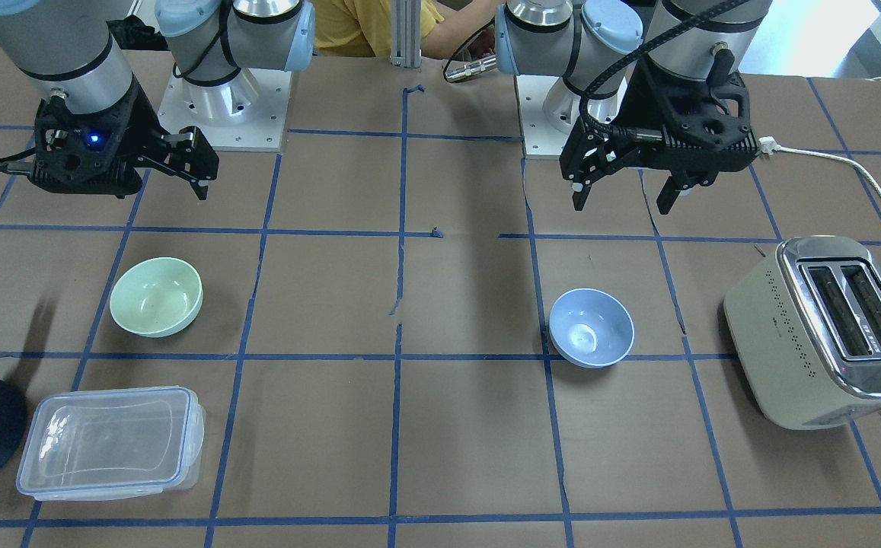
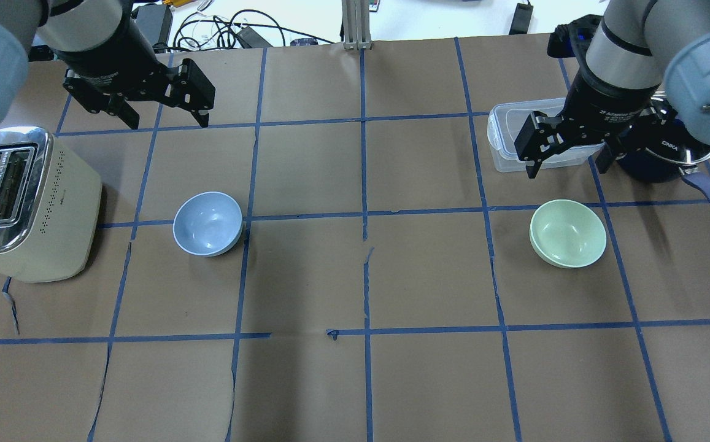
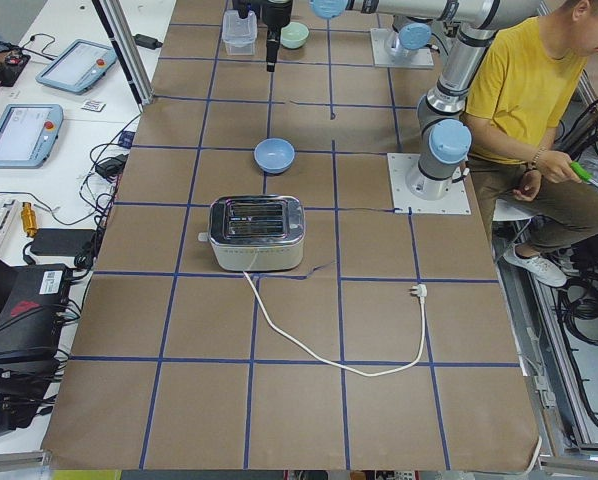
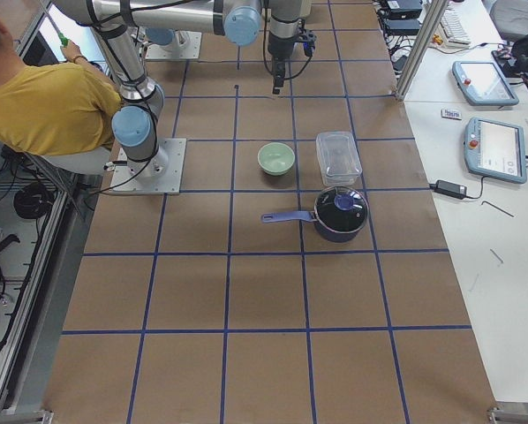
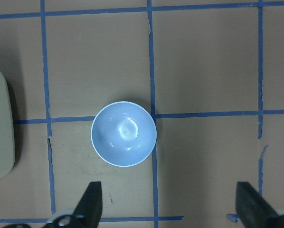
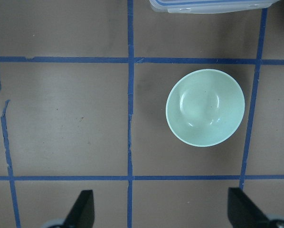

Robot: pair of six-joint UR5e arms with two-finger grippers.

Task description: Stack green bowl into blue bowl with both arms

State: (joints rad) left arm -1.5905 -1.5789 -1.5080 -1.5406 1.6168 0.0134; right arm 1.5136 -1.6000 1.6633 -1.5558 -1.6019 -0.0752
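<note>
Bowls are sitting well apart on the table (image 2: 428, 380), one in each half of the overhead view. Green bowl (image 2: 567, 233) is resting upright in the right half, mouth up and empty. Blue bowl (image 2: 208, 223) is resting upright in the left half, also empty, near the toaster (image 2: 29, 209). Nothing is stacked yet.

Right gripper (image 2: 566, 167) is hanging above the table, jaws spread wide, carrying nothing. Green bowl is lying just below it in the overhead frame, almost in line with the gap. In the right wrist view the bowl is showing right of centre, over toward the finger (image 6: 244, 211) at the lower right. I'd judge the gripper is needing a shift that way before coming down on the rim. Clear box (image 2: 505, 138) and pot (image 4: 341, 212) are sitting near the bowl, not touching it.

Left gripper (image 2: 167, 116) is hovering in the upper left of the overhead frame, also spread open and empty. Blue bowl is lying below and slightly right of it there. In the left wrist view it is sitting left of centre, nearer the finger (image 5: 89, 202) at the lower left.

Right arm is plainly the nearer one to the green bowl, left arm to the blue. Both bowls being round, no grip axis is mattering; a rim pinch from any side is looking workable. Pick is not begun, by my reading.
</note>
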